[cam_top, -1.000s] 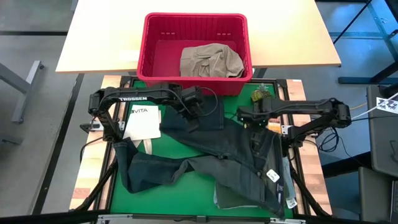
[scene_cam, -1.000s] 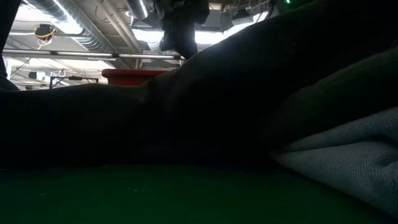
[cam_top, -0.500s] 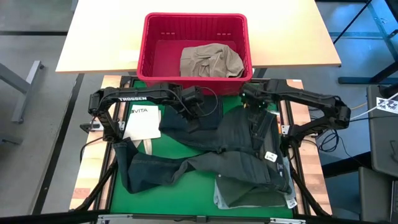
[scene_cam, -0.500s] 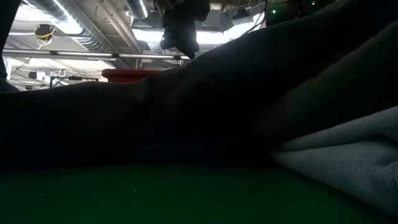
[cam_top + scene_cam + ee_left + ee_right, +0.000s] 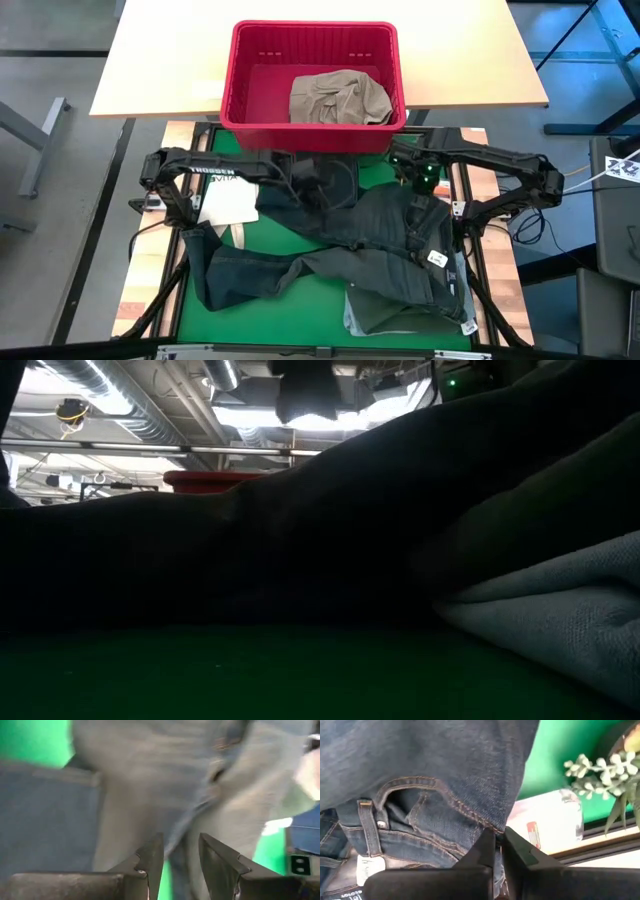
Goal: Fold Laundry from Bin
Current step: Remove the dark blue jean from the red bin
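Dark blue denim jeans (image 5: 370, 240) lie spread over the green mat, their far right part lifted. My right gripper (image 5: 415, 185) is shut on them there, its fingers (image 5: 498, 837) closed beside a pocket. My left gripper (image 5: 322, 195) hangs open above the jeans' far middle, its fingers (image 5: 181, 840) apart over blurred denim. In the low view it (image 5: 305, 395) shows clear above the cloth. The red bin (image 5: 250, 90) stands beyond the mat with a khaki garment (image 5: 340, 97) lying in it. My right gripper pinches a stitched edge of the jeans (image 5: 492, 826) between its two fingers, beside a front pocket near the waist. The fingers come from above, pointing down. That part is lifted and hangs below them; the legs (image 5: 240, 270) stay on the mat.
A white sheet marked VITA (image 5: 230, 200) lies at the mat's far left. An olive-grey garment (image 5: 395, 312) lies at the near edge, partly under the jeans. A small plant (image 5: 600, 775) and a clear packet (image 5: 550, 820) sit at the far right corner. A wooden table (image 5: 160, 70) carries the bin.
My right gripper has gone toward the far edge with the jeans' waist edge, still shut. The jeans' right side has been drawn toward the far edge, uncovering more of the olive-grey garment, while the left leg has stayed. My left gripper has swung toward the table's right.
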### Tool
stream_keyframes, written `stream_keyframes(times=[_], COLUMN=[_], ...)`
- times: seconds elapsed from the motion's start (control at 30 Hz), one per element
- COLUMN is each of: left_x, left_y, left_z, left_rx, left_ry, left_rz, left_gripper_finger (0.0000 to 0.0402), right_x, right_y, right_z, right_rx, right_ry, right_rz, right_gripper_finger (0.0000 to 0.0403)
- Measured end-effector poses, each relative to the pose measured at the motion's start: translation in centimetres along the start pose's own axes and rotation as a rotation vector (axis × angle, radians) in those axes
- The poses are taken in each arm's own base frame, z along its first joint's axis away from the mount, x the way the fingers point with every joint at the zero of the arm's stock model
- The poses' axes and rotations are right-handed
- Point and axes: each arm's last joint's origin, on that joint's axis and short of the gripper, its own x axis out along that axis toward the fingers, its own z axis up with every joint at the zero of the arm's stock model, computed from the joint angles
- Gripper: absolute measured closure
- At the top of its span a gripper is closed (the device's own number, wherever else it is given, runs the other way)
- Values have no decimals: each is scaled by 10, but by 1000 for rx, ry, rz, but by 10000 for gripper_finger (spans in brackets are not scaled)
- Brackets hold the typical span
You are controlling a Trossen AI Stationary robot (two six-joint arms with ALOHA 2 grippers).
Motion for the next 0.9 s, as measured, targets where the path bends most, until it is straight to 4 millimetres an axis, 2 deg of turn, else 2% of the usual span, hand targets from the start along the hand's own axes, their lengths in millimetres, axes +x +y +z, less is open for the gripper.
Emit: stream_keyframes(times=[0.23, 0.4, 0.67, 0.9], left_x=[7, 26, 75, 135], left_y=[-49, -86, -129, -162], left_z=[-3, -6, -11, -25], left_rx=[115, 182, 216, 236], left_ry=[-123, -220, -380, -505], left_rz=[-44, -69, -63, -171], left_gripper_finger=[285, 285, 285, 285], right_x=[0, 0, 0, 0], right_y=[6, 5, 5, 5], right_z=[2, 4, 6, 6], right_rx=[-38, -36, -36, -36], right_ry=[-15, -35, -63, -64], right_rz=[-66, -74, -75, -75], right_gripper_finger=[384, 383, 383, 382])
